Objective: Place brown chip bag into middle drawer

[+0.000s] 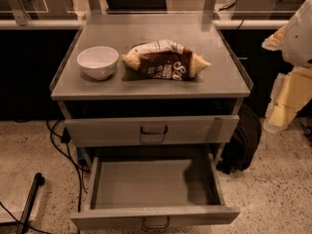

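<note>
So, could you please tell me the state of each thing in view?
Bag: lying on the cabinet top, ungripped.
Bowl: upright, empty, left of the bag.
Middle drawer: pulled open, empty.
Upper drawer: about shut.
Claw: at the right edge, beside the cabinet top, away from the bag.

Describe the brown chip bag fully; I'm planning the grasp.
The brown chip bag is glossy dark brown with tan-yellow ends and white lettering, looking like crinkled foil. It lies flat on the grey cabinet top, right of the white bowl and apart from it. The gripper hangs beyond the cabinet's right edge, clear of the bag.
</note>
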Action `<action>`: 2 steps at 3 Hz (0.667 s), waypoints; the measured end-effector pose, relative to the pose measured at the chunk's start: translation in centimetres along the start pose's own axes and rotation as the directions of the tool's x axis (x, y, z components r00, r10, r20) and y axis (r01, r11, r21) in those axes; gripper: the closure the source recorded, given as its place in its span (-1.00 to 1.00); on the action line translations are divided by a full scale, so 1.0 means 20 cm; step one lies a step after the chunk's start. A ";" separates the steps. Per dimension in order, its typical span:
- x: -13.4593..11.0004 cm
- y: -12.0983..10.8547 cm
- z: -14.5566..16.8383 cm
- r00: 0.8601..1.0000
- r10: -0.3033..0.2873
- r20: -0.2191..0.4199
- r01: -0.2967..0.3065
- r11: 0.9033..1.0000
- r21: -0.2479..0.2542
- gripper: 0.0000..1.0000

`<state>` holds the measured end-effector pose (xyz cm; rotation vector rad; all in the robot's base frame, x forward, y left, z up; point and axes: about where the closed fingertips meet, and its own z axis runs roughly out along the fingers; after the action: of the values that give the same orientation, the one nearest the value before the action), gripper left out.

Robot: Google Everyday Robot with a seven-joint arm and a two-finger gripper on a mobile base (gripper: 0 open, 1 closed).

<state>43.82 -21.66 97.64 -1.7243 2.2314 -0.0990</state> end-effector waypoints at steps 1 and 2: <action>0.00 0.00 0.00 1.000 0.000 0.001 0.000 1.000 0.003 -1.00; -0.01 -0.07 0.04 1.000 0.015 0.024 -0.016 0.999 0.032 -1.00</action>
<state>45.45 -21.77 97.30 -1.6828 2.2132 -0.1092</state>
